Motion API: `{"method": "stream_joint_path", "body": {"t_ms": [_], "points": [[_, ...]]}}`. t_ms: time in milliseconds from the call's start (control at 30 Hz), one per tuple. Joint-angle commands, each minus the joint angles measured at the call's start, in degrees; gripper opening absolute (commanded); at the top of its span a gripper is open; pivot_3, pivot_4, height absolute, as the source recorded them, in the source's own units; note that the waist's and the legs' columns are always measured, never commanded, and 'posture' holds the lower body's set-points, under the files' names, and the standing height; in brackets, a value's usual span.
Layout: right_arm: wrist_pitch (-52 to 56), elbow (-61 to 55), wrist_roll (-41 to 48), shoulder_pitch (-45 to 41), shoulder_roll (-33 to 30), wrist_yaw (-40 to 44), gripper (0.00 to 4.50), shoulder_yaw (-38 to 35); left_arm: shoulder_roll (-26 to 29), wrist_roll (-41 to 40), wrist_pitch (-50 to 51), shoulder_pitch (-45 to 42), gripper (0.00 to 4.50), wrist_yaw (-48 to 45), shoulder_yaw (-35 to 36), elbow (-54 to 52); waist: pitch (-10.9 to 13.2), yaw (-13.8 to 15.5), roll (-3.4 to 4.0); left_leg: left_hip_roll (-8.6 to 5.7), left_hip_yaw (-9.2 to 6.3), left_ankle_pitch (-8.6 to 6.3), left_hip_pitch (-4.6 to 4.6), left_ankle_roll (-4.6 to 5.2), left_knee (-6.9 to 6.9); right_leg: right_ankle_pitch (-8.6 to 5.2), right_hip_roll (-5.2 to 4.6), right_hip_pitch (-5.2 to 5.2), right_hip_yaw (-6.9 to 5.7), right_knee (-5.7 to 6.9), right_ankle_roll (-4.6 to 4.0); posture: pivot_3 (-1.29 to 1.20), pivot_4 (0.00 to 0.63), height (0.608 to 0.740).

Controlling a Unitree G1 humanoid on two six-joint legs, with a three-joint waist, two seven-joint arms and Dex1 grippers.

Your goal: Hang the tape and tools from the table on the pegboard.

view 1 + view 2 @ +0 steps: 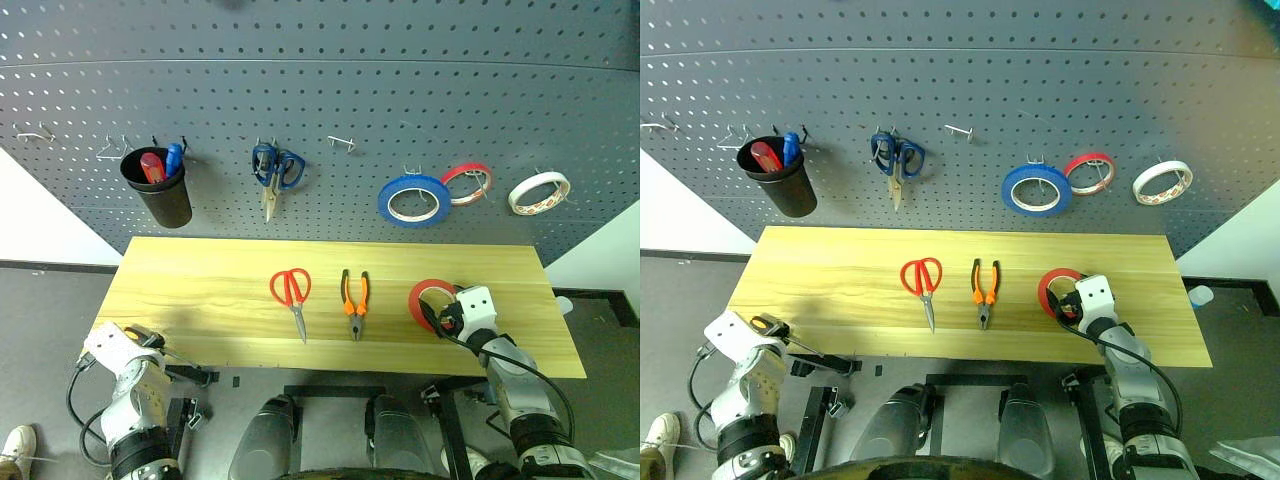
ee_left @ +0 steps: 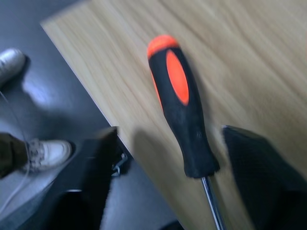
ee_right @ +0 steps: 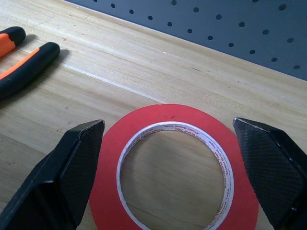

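Note:
The wide red tape (image 3: 172,120) lies flat on the light wooden table (image 1: 200,280), near its right end. My right gripper (image 3: 168,123) is open, with one finger on each side of the roll. The orange-and-black pliers (image 1: 354,295) and the red-handled scissors (image 1: 291,290) lie at the table's middle. At the front left corner lies the screwdriver (image 2: 180,110), its orange-and-black handle between the closing fingers of my half-open left gripper (image 1: 140,338), with a gap on either side. The dark grey pegboard (image 1: 400,80) rises behind the table.
On the pegboard hang a black cup (image 1: 160,190) of pens, blue-handled scissors (image 1: 272,170), a blue roll (image 1: 413,198), a thin red-edged roll (image 1: 467,182) and a whitish roll (image 1: 538,192). Bare hooks (image 1: 340,142) stand between them. A person's shoe (image 2: 48,153) is on the floor by the left corner.

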Motion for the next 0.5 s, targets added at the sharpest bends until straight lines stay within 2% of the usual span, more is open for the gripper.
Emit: {"method": "stream_joint_path", "body": {"t_ms": [33, 200, 233, 433, 500], "points": [[-0.6, -1.4, 0.3, 0.3, -0.4, -0.4, 4.50, -0.9, 1.8, -1.2, 0.2, -1.0, 2.32, -0.9, 1.4, 0.9, 0.0, 0.0, 0.00, 0.00, 0.00, 0.00, 0.00, 0.00, 0.00, 0.00, 0.00, 0.00, 0.00, 0.00, 0.00, 0.05, 0.159, 0.730], [-0.6, -1.7, 0.3, 0.6, -0.5, -0.6, 4.50, -0.9, 2.9, -2.1, 1.2, -1.4, 0.62, -1.5, 1.3, 2.4, 0.0, -0.1, 0.01, 0.00, 0.00, 0.00, 0.01, 0.00, -0.01, 0.01, 0.00, 0.00, 0.00, 0.00, 0.00, 0.04, 0.159, 0.730], [-0.6, -1.8, 0.3, 0.7, -0.5, -0.6, 4.50, -0.9, 3.1, -2.2, 1.6, -1.5, 0.51, -1.6, 1.2, 2.6, 0.0, -0.1, 0.01, 0.00, 0.00, 0.00, 0.01, 0.00, -0.02, 0.01, 0.00, 0.00, 0.01, 0.00, 0.00, 0.04, 0.160, 0.730], [-0.4, -2.3, 0.3, 0.9, -0.6, -0.8, 4.50, -1.0, 4.3, -0.5, 2.9, -1.1, 0.51, -3.4, -1.8, 1.3, 0.0, -0.1, 0.01, 0.00, 0.00, 0.01, 0.03, -0.01, -0.01, 0.02, 0.00, 0.00, 0.02, 0.03, -0.01, 0.04, 0.161, 0.730], [-0.3, -2.3, 0.3, 0.9, -0.6, -0.8, 4.50, -0.9, 6.2, 1.8, 3.5, -0.7, 0.51, -6.8, -6.1, -0.3, 0.0, -0.1, 0.01, 0.00, 0.01, 0.01, 0.03, -0.02, 0.00, 0.02, 0.00, 0.00, 0.02, 0.03, -0.02, 0.04, 0.161, 0.730]]}}
